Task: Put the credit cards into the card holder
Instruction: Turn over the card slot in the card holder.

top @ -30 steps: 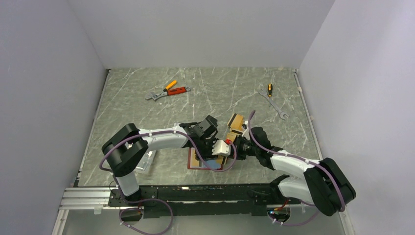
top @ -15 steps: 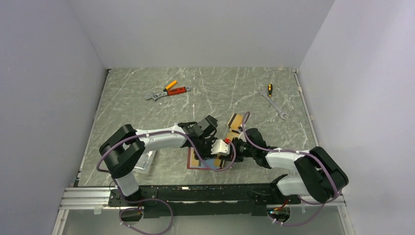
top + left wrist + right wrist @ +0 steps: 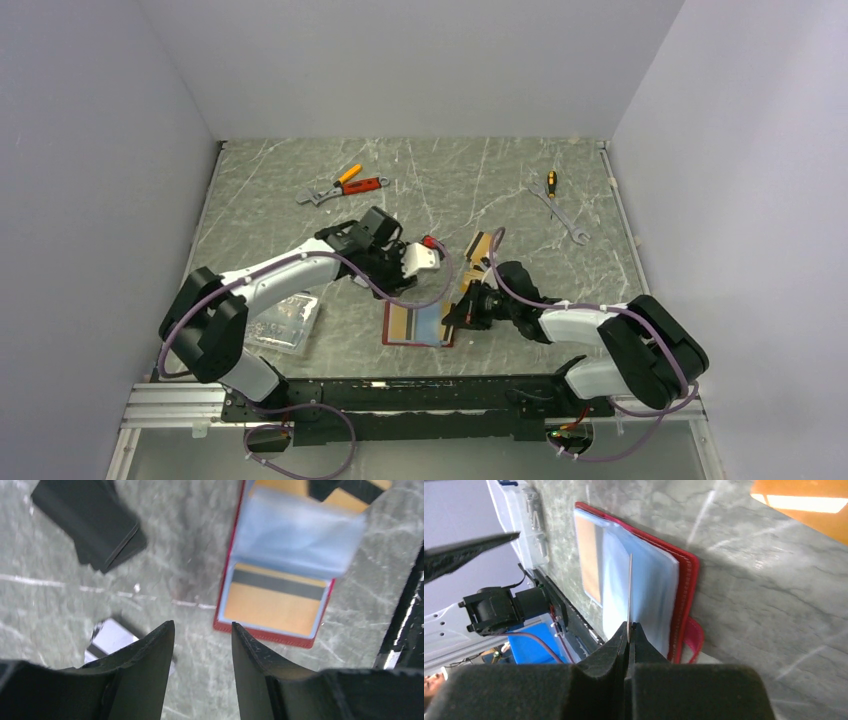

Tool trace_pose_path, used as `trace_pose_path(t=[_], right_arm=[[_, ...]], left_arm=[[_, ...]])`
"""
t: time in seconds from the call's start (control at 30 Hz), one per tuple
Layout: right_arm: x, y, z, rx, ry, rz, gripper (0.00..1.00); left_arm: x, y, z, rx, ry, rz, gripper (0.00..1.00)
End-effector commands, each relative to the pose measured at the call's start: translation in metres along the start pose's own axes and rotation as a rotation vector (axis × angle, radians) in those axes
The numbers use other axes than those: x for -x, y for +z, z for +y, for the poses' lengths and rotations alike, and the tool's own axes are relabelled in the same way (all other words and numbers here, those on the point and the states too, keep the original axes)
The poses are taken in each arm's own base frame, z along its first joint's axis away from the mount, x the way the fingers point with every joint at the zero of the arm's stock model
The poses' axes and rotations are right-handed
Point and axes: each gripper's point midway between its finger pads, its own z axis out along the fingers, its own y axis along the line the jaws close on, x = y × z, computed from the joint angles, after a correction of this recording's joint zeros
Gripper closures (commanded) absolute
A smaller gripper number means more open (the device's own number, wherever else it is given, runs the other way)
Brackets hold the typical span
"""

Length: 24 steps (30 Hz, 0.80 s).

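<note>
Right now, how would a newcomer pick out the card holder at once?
On the grey marbled table, look at the middle of the near edge. The card holder lies open there. Unlike the clear plastic box to its left, it is red-rimmed, with bluish sleeves holding an orange-gold card.

Pliers (image 3: 349, 176), wrench (image 3: 563, 213) (far side), clear box (image 3: 286, 325)

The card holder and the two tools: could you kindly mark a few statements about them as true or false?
1. The card holder lies open. True.
2. An orange card with a dark stripe shows inside it. True.
3. The left tool grips a card. False: its jaws stand open and empty.
4. The right tool is open. False: it is shut on a thin sheet standing over the card holder.
</note>
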Motion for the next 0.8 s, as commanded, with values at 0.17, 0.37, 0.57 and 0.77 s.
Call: trace_pose_path(t=[0.17,0.37,0.57,0.77], right_arm=[[0.024,0.012,0.076,0.149,-0.142,-0.008,1.00],[0.015,0.035,0.078,0.133,-0.162,0.074,1.00],[0.012,0.041,0.065,0.090,-0.155,0.097,1.00],[0.013,0.031,0.060,0.079,-0.163,0.083,1.00]], left_arm=[[-0.031,-0.030,0.011,0.019,-0.089,-0.035,0.49],[-0.032,-0.034,0.005,0.004,-0.074,-0.053,0.49],[-0.026,-0.032,0.000,-0.035,-0.058,-0.073,0.49],[-0.025,-0.011,-0.012,-0.086,0.035,-0.051,0.49]])
